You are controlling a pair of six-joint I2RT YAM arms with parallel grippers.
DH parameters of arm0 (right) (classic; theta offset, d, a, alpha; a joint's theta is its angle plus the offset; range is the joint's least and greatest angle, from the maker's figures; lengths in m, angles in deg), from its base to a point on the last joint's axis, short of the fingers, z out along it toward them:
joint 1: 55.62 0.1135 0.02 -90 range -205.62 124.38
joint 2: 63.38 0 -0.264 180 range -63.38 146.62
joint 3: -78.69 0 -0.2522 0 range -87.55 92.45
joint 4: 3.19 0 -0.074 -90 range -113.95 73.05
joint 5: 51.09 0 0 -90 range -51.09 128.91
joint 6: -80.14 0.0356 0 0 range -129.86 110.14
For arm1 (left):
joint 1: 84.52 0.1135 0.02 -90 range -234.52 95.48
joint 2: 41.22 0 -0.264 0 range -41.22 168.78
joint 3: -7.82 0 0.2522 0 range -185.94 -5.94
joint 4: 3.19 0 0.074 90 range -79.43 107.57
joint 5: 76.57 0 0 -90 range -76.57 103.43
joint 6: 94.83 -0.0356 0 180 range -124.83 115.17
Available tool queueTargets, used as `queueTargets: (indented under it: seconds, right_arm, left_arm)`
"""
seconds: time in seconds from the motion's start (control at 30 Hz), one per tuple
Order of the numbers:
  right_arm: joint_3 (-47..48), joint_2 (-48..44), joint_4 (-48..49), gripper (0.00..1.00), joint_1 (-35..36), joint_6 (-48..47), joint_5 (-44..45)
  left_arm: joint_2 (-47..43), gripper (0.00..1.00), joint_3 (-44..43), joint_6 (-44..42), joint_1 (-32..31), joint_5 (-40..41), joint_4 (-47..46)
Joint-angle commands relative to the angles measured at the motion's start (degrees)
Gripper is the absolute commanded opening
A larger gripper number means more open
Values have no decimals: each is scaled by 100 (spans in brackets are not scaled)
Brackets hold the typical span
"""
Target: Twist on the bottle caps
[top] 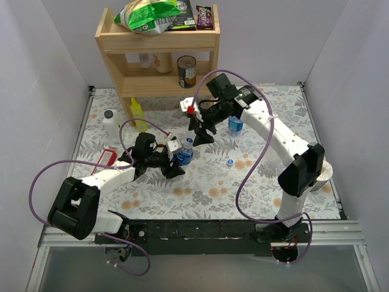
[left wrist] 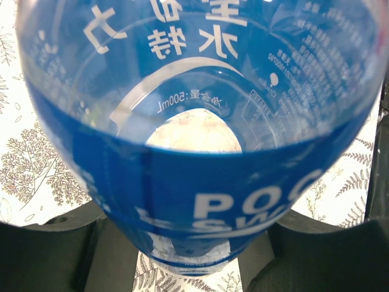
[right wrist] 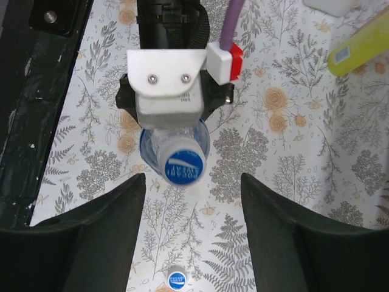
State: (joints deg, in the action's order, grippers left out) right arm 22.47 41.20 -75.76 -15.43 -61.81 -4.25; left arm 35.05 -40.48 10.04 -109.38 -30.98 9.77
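My left gripper (top: pixel 175 160) is shut on a clear bottle with a blue label band (top: pixel 186 152) and holds it upright on the table. That bottle fills the left wrist view (left wrist: pixel 200 176). In the right wrist view a blue cap (right wrist: pixel 183 165) sits on the bottle's neck. My right gripper (top: pixel 202 131) hangs open just above it, its fingers (right wrist: pixel 91 243) wide apart and touching nothing. A second labelled bottle (top: pixel 236 125) stands further back right. A loose blue cap (top: pixel 230 162) lies on the table and also shows in the right wrist view (right wrist: pixel 176 280). I cannot make out the taller unlabelled bottle.
A white bottle with a dark cap (top: pixel 110 119) and a yellow bottle (top: pixel 138 113) stand at the back left. A wooden shelf (top: pixel 159 42) at the back holds a can (top: pixel 186 71), snack bags and jars. White walls close in both sides.
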Motion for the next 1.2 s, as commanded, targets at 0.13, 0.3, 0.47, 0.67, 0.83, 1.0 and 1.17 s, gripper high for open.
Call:
queueTargets:
  seconds: [0.13, 0.3, 0.47, 0.67, 0.83, 1.0, 1.17]
  right_arm:
    - [485, -289, -1211, 71, -389, -1755, -791]
    - [521, -209, -1616, 71, -239, -2881, -633]
    - [328, -262, -1616, 70, -55, -3374, -536]
    - [284, -244, -1616, 65, 16, -3691, -518]
    - [213, -236, -1616, 60, 77, -3849, -457]
    - [143, -227, -1625, 56, 112, -3973, -334]
    - [99, -218, -1625, 55, 139, -4034, -334]
  left_arm:
    - [-130, 0, -210, -668, 25, -332, 518]
    - [81, 0, -562, -1302, 25, -455, 1212]
    - [125, 0, -738, -1461, 25, -499, 1345]
    - [178, 0, -896, -1689, 25, -508, 1521]
    - [213, 0, -966, -1839, 25, -508, 1618]
    - [239, 0, -1001, -1979, 25, -490, 1688]
    - [266, 0, -1002, -2041, 25, -447, 1706]
